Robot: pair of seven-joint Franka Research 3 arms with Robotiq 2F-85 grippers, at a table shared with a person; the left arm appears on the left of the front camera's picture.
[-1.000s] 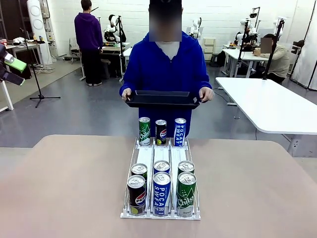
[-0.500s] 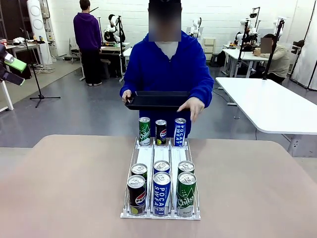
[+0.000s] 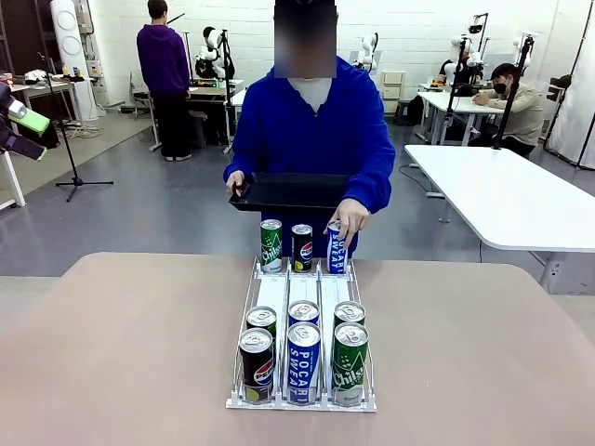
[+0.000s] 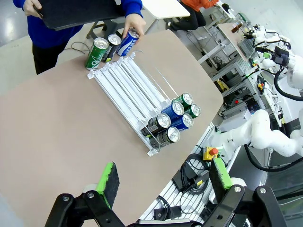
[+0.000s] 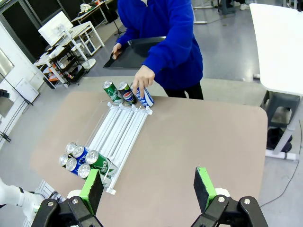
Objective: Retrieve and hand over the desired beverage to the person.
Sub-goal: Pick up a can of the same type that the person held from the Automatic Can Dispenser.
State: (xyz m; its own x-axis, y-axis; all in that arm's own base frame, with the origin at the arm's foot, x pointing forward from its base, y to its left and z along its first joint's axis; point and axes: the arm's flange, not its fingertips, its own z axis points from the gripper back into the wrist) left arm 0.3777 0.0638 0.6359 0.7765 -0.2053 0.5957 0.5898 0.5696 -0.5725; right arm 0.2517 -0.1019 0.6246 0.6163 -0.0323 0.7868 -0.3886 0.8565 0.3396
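Note:
The person [image 3: 311, 125] in a blue hoodie stands at the far side, one hand holding a black tray [image 3: 293, 190]. Their other hand [image 3: 349, 218] reaches down onto the far Pocari Sweat can [image 3: 336, 251], also seen under the hand [image 5: 143, 75] as the blue can [image 5: 146, 98]. A green Chilsung can [image 3: 271, 245] and a Pepsi can [image 3: 302, 247] stand beside it. Several more cans [image 3: 303, 358] fill the near end of the white rack [image 3: 284, 293]. My left gripper [image 4: 164, 177] and right gripper [image 5: 148, 184] hang open, high above the table, holding nothing.
The brown table [image 3: 121, 353] has bare room on both sides of the rack. A white table [image 3: 507, 190] stands to the back right. Other people work at benches farther off. A white robot arm [image 4: 265, 137] shows beyond the table edge.
The person's hand left the side of the tray, came down, and now rests on the far Pocari Sweat can. The cans and my grippers have not moved.

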